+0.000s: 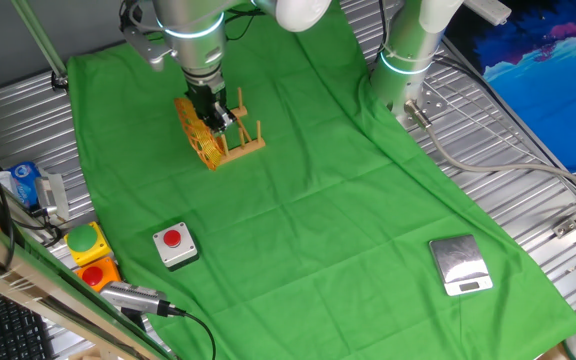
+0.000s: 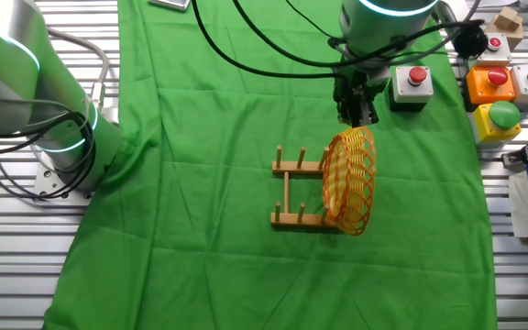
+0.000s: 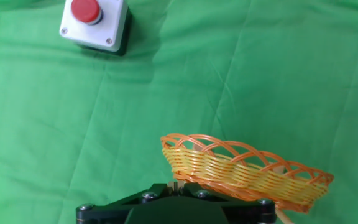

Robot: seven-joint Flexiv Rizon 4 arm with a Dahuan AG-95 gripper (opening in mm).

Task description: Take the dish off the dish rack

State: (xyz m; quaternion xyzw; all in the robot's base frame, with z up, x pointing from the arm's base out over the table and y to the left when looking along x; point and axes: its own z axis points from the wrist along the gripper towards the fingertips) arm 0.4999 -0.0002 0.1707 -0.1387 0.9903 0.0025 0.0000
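Note:
The dish is a yellow woven wicker basket-plate. It stands on edge, tilted, at the end of the dish rack, a small wooden rack with upright pegs. In one fixed view the dish leans at the left end of the rack. My gripper sits right at the dish's upper rim and also shows in both fixed views. In the hand view the jaws stand nearly together, with the dish's rim lying beyond them. Bits of the rack show in the hand view.
A grey box with a red button lies on the green cloth and shows in the hand view. A small scale sits at the right. More button boxes and a second arm's base stand at the cloth's edges.

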